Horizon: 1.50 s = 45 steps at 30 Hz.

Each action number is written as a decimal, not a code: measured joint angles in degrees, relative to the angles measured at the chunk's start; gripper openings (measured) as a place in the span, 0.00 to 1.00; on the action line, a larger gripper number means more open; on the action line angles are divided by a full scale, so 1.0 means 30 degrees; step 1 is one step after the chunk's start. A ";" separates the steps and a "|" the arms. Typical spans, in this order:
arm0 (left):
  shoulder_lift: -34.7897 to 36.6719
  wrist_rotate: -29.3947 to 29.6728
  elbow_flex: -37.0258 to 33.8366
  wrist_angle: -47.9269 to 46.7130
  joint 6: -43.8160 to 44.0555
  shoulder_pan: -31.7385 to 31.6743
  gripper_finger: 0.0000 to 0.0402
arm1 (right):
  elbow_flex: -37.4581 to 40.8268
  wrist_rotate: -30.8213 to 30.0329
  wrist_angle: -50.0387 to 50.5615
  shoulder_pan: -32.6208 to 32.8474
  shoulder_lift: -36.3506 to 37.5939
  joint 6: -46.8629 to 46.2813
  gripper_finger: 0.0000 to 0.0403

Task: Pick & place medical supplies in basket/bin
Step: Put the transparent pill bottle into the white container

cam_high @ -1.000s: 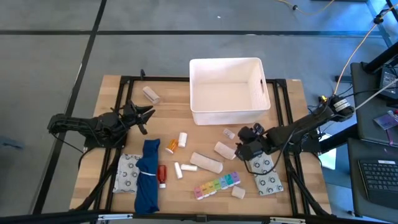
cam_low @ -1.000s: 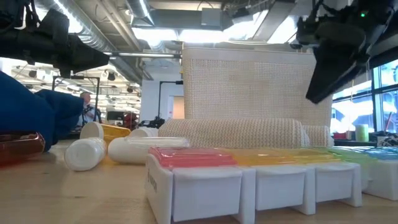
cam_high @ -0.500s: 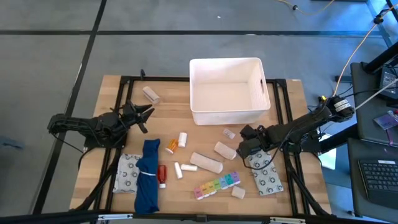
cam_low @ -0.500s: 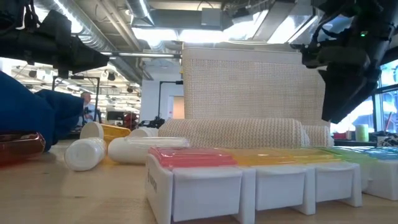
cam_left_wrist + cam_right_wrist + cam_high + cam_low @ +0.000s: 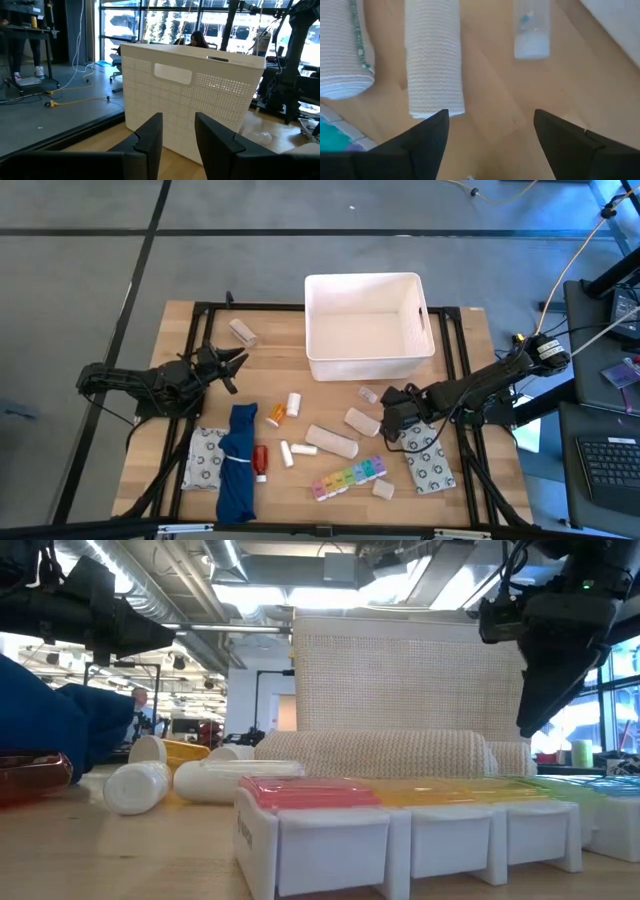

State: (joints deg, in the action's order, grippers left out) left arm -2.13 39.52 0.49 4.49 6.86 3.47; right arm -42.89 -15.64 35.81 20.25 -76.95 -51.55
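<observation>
Fig.: my right gripper [image 5: 384, 417] poised above the table, approx. over the short gauze roll [image 5: 361, 420], w/ the small clear vial [image 5: 369, 394] just beyond toward the bin [image 5: 367, 363]. Right wrist view: my fingers [image 5: 422, 140] spread wide, nothing betw. them, touching nothing; the gauze roll [image 5: 432, 60] lies lengthwise ahead of one finger, not centred in the gap, and the vial [image 5: 532, 31] sits farther off.

Step in hand, as I judge it: line up and descend on that roll. To do it well I'd shift sideways until the roll sits mid-gap, turn the wrist so the pads close across its short axis, go down until the tips nearly meet the wood, then close gently; soft gauze will squash, so no hard squeeze. Watch the longer gauze roll [image 5: 331, 441] alongside: a finger could catch it.

My left gripper [image 5: 232, 366] waits near the table's left side, fingers [image 5: 150, 135] apart w/ a narrow gap, empty, facing the bin [image 5: 190, 105]. Bin stands at the table's far middle, nothing visible inside; pill organizer [image 5: 348, 478], bottles [image 5: 284, 409] and packets [image 5: 430, 470] lie on the wood.
</observation>
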 joint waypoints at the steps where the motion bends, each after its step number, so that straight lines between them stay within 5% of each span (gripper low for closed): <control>1: 0.0000 0.0002 -0.0003 0.0000 0.0006 0.0001 0.27 | 0.0000 -0.0471 -0.0115 0.0004 0.0000 0.0419 0.76; 13: 0.0000 -0.0013 -0.0006 0.0000 0.0011 0.0006 0.27 | 0.0000 -0.1267 -0.2119 0.0036 0.0000 0.1638 0.81; 24: 0.0000 -0.0020 -0.0006 0.0000 0.0453 -0.0002 0.28 | 0.1175 -0.6868 -0.2163 0.0511 0.0007 0.2905 0.80; 33: 0.0000 -0.0027 -0.0006 0.0000 0.1038 0.0006 0.28 | 0.5622 -0.8530 -1.0112 0.1967 0.0007 0.2936 0.72; 45: 0.0000 -0.0001 0.0002 -0.0007 0.1534 0.0001 0.28 | 0.8817 -0.8529 -1.4086 0.1923 0.0007 0.3979 0.70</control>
State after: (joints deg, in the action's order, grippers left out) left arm -2.13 39.52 0.49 4.47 11.46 3.47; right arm -16.44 -41.23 -6.45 26.02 -76.93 -39.61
